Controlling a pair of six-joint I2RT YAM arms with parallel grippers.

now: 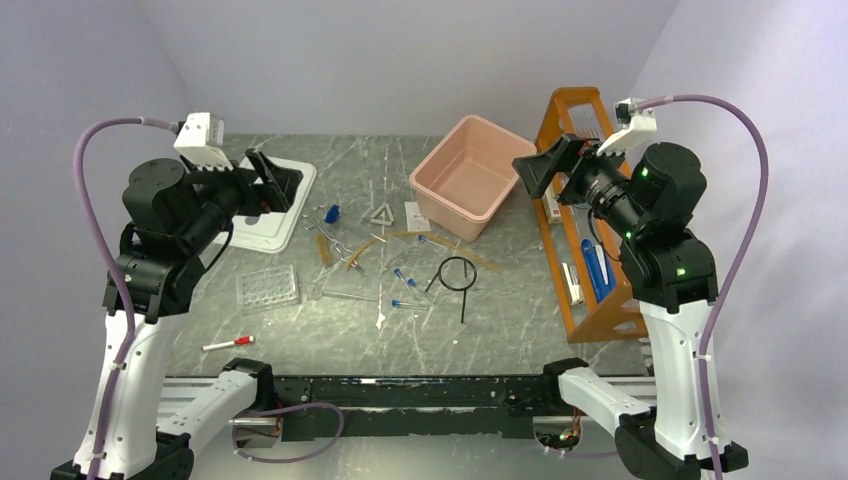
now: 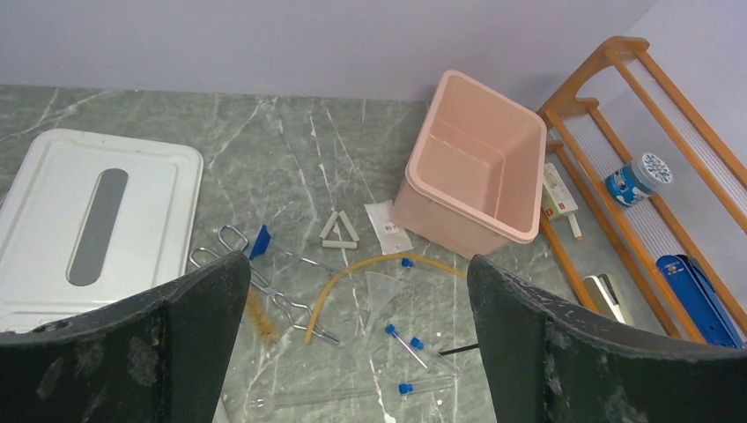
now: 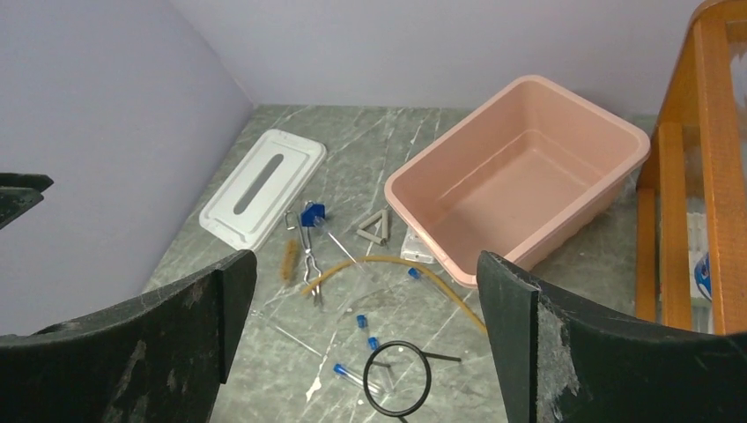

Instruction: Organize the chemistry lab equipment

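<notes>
Marbled grey-green desk carries the loose equipment in the centre of the top view, just left of and below the pink bin. There you have the white triangle, metal tongs, brown brush, amber tubing, blue-capped tubes and black wire ring. Nothing lies in the bin.

Your left gripper and right gripper hang high at the upper left and upper right, fingers spread fully and holding nothing. I judge the first pick to be the step in hand.

Start with the triangle, which lies apart from the rest. Leave the tongs for later, since they sit close against the brush and the tubing's end. Come straight down with the fingers straddling one side of the triangle, then close gently. Keep clear of the tubes, which will likely roll if nudged.
</notes>
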